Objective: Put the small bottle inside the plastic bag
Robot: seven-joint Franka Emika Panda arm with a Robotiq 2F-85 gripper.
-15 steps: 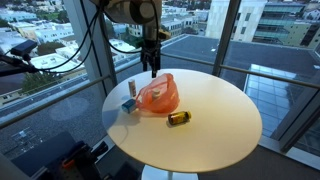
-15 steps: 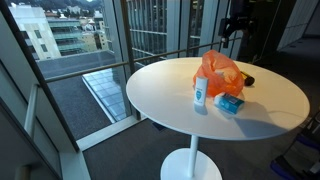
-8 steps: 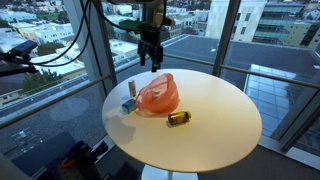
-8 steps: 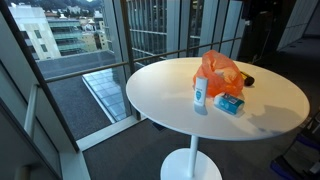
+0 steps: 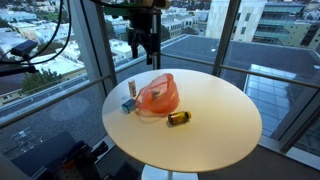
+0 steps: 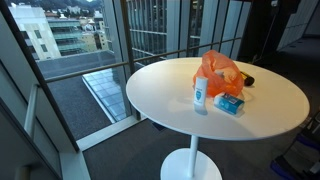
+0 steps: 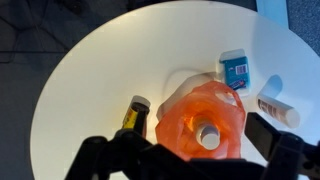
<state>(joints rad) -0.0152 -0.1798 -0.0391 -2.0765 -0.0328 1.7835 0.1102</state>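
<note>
Small bottle (image 7: 207,135), white cap upward, appears to stand inside the orange plastic bag (image 7: 228,108) on the round counter (image 7: 90,85), and nothing else shows in the bag. Pincer (image 5: 143,58) hangs open and empty high above, and any retreat is best made straight upward, clear of the bag's loose mouth. Dark bottle (image 7: 134,113) lies outside, just beside the bag.

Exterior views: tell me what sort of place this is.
Likely a high-floor office or lounge in a city building: floor-to-ceiling glass walls, rooftops of other buildings lower down outside, and a round white pedestal table.
</note>
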